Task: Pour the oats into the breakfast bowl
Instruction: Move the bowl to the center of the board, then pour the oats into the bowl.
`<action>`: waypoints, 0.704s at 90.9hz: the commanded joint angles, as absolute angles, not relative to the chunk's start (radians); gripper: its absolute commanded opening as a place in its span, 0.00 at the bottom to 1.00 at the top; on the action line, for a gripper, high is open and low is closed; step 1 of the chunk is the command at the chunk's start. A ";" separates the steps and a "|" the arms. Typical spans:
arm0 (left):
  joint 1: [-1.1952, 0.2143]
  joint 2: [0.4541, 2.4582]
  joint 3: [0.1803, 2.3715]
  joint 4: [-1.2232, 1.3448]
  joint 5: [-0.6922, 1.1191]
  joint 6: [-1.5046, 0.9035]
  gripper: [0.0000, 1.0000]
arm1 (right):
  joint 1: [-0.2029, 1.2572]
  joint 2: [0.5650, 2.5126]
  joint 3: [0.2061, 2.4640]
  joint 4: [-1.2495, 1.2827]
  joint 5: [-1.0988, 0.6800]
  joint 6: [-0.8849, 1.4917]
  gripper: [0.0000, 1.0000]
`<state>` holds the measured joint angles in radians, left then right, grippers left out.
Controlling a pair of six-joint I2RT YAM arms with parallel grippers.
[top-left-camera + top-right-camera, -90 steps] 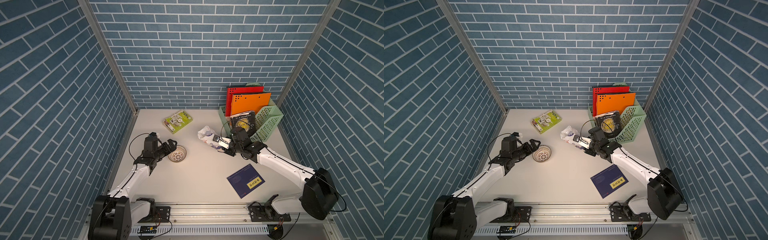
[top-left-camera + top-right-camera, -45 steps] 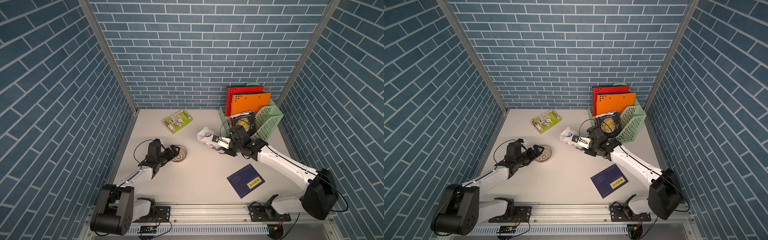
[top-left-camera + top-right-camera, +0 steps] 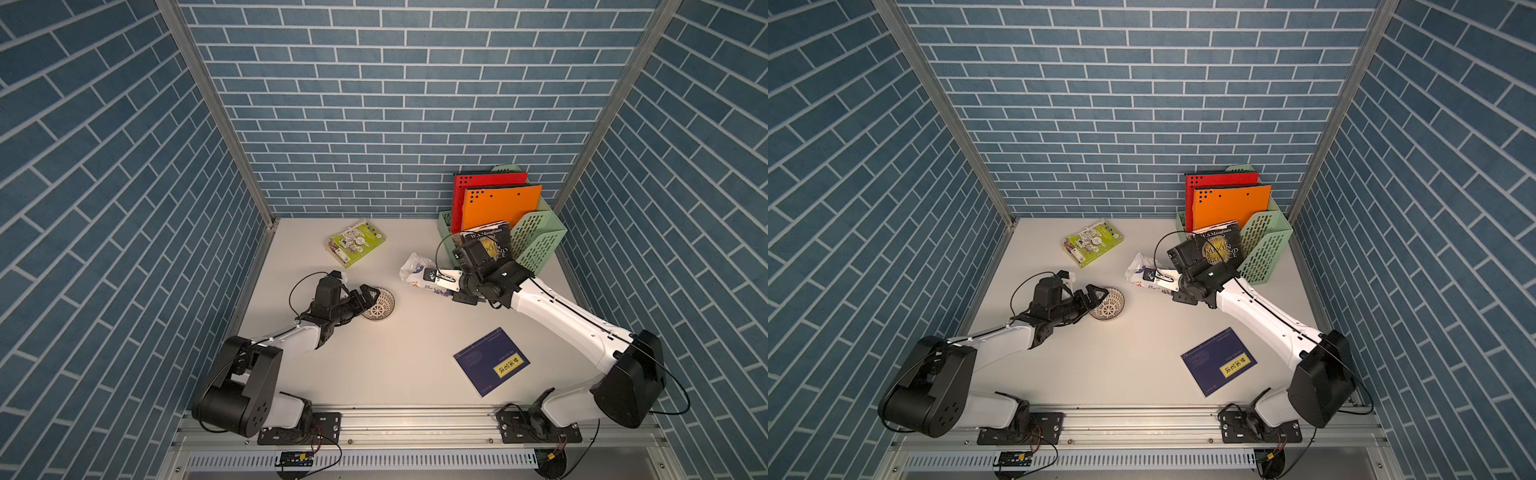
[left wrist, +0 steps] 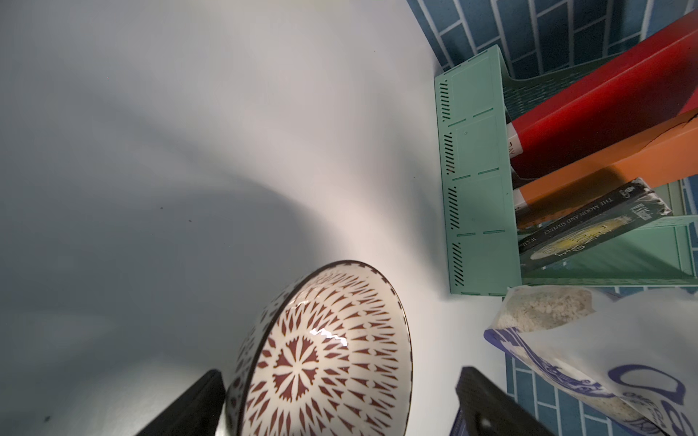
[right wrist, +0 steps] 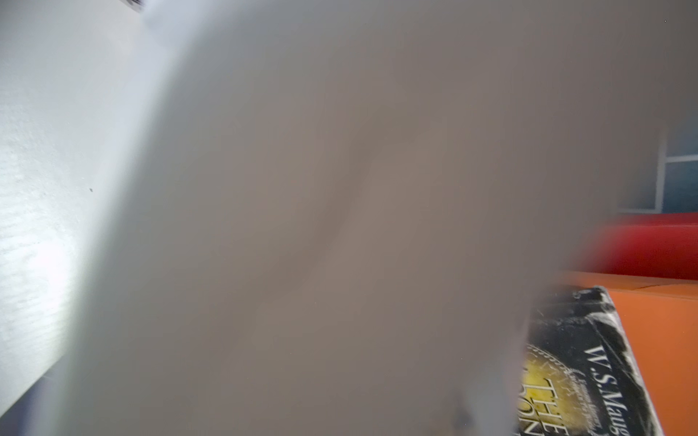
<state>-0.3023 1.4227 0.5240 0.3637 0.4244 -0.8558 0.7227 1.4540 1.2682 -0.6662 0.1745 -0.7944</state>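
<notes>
the oats pouch (image 3: 413, 268) is clamped in your right gripper (image 3: 430, 277), with its crumpled white top sticking out past the jaws. it is a little right of the middle of the table (image 3: 395, 374), just in front of the green file rack (image 3: 536, 245). in the right wrist view it is a pale blur over most of the lens, and the left wrist view shows beige flakes through its clear side. you cannot tell whether the pouch touches the table.

the breakfast bowl (image 3: 380, 307) sits apart from it, toward the left middle of the table, its patterned inside showing. your left gripper (image 4: 340, 392) is spread wide around the bowl. one finger (image 4: 196, 404) is against the outer wall, and the other finger (image 4: 487, 404) stands clear of the rim.

a black paperback (image 3: 492, 243) leans in the rack beside a red folder (image 3: 486, 183) and an orange folder (image 3: 498, 205). a green-covered book (image 3: 356, 243) lies at the back, and a dark blue booklet (image 3: 490, 360) lies near the front.
</notes>
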 commanded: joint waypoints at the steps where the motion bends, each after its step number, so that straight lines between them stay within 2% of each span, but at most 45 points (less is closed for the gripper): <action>1: -0.345 1.471 0.579 0.439 0.432 -0.881 0.99 | 0.736 1.458 1.334 -0.669 0.262 -0.855 0.00; 17: -0.420 1.533 0.633 0.481 0.417 -0.908 0.99 | 0.747 1.474 1.360 -0.701 0.301 -0.881 0.00; 30: -0.426 1.527 0.617 0.497 0.390 -0.917 0.99 | 0.765 1.489 1.377 -0.726 0.346 -0.898 0.00; 64: -0.265 1.339 0.568 0.329 0.385 -0.800 0.99 | 0.857 1.570 1.476 -0.812 0.551 -1.028 0.00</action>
